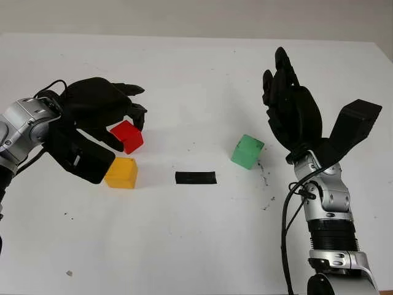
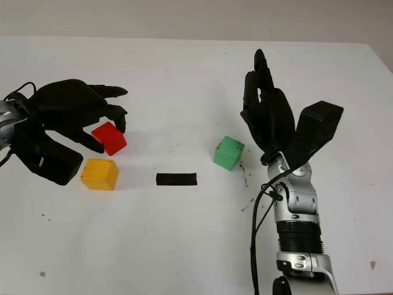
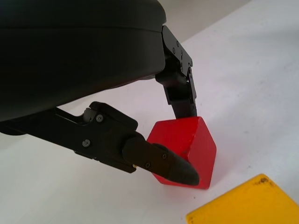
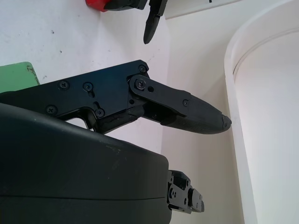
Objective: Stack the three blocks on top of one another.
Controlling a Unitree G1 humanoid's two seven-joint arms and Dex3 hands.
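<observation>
White table (image 1: 196, 246), red block (image 1: 127, 136) in left robot hand (image 1: 101, 117)

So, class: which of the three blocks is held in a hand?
The red block, gripped by the left hand. The yellow block and green block sit untouched on the table.

The 2 eye views look forward and down from the head onto the white table (image 1: 196, 246), from slightly offset positions, and share the whole tabletop. The left wrist camera sits very close behind the left hand (image 3: 84, 60), facing the table. The right wrist camera sits equally close to the right hand (image 4: 79, 154).
</observation>
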